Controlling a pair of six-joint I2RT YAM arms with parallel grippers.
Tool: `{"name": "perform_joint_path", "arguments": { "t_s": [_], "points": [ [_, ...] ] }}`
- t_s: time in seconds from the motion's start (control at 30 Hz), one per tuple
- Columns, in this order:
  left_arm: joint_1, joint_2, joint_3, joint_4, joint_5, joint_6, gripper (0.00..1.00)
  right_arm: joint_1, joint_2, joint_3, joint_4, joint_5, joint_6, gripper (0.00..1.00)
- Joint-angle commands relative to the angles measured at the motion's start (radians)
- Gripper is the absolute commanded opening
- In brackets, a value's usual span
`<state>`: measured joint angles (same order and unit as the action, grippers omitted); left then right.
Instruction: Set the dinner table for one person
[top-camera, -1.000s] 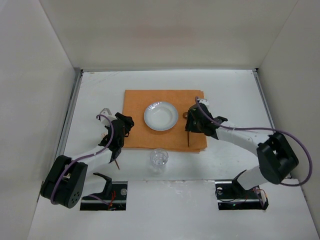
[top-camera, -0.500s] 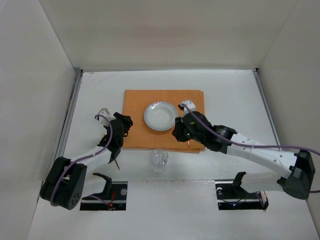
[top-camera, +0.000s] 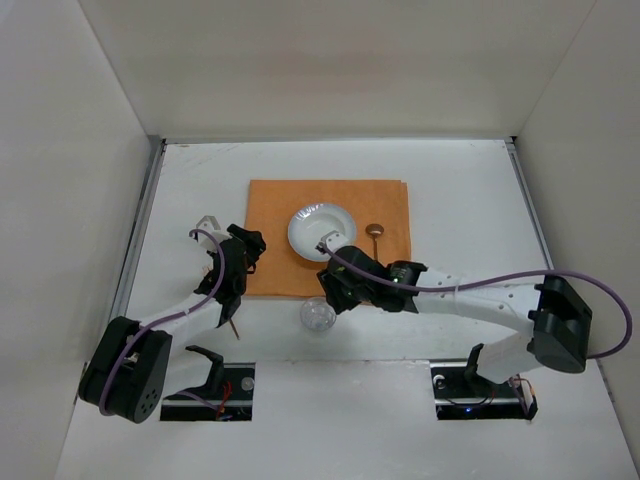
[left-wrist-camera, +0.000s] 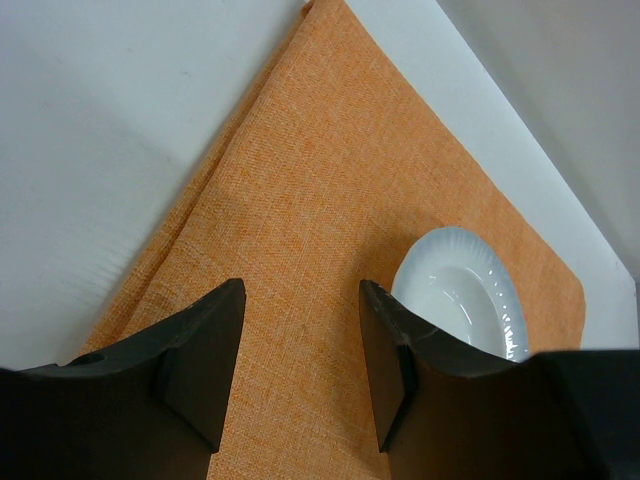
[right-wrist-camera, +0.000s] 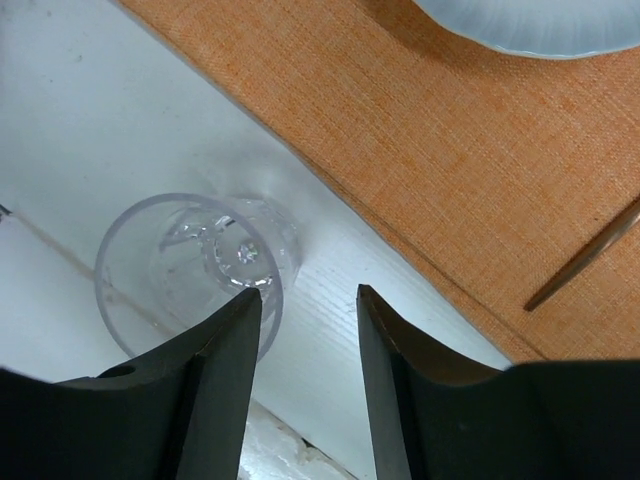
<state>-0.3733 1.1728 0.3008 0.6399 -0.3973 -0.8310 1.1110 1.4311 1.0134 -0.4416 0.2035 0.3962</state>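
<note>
The right arm has swung from the right side of the mat across to its near edge, leaving the spoon (top-camera: 374, 232) uncovered where the gripper was. The left arm has barely shifted.

The table (top-camera: 460, 190) is a large white surface filling the floor of a white-walled enclosure. On its middle lies an orange cloth mat (top-camera: 290, 200). A small white plate (top-camera: 322, 232) sits at the mat's centre, with the spoon just to its right, also on the mat. A clear drinking glass (right-wrist-camera: 180, 265) stands upright on the bare table, just off the mat's near edge and in front of the plate.

The right gripper (right-wrist-camera: 307, 292) hovers above the table right beside the glass. Its jaws are parted and hold nothing, and one finger overlaps the glass rim in the wrist view. The left gripper (left-wrist-camera: 300, 290) hangs over the mat's left part, jaws also apart and empty, with the plate off to one side.

The glass looks like the next thing to be placed. The risk is that the right gripper is off-centre. If it comes straight down, one finger may land on the rim and tip the glass or shove it toward the table's near edge. Smooth clear walls may also slip in a loose grip.
</note>
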Motion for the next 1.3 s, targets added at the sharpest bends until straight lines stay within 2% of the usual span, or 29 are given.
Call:
{"name": "perform_joint_path", "arguments": {
  "t_s": [0.0,0.23,0.4,0.53,0.67,0.83,1.07,1.27],
  "points": [
    [0.003,-0.01,-0.017,0.043,-0.014,0.004,0.46,0.014,0.037,0.06,0.017,-0.027,-0.003,0.47],
    [0.003,-0.01,-0.019,0.043,-0.014,0.0,0.47,0.025,0.121,0.086,0.032,-0.027,0.006,0.37],
    [0.006,-0.001,-0.019,0.043,-0.012,-0.002,0.47,0.025,0.131,0.103,0.033,-0.016,0.012,0.13],
    [-0.005,-0.004,-0.016,0.043,-0.02,0.003,0.47,0.013,0.063,0.117,0.035,-0.05,0.033,0.1],
    [0.001,0.005,-0.015,0.043,-0.005,-0.008,0.47,-0.091,-0.058,0.114,0.087,-0.136,0.047,0.1],
    [0.001,0.021,-0.011,0.043,-0.002,-0.011,0.47,-0.278,-0.118,0.126,0.184,-0.145,0.069,0.1],
    [-0.008,0.025,-0.009,0.049,0.005,-0.014,0.47,-0.562,0.034,0.244,0.247,-0.101,0.036,0.11],
    [-0.002,0.013,-0.014,0.049,0.005,-0.014,0.47,-0.696,0.193,0.364,0.221,0.011,-0.017,0.12]
  ]
}}
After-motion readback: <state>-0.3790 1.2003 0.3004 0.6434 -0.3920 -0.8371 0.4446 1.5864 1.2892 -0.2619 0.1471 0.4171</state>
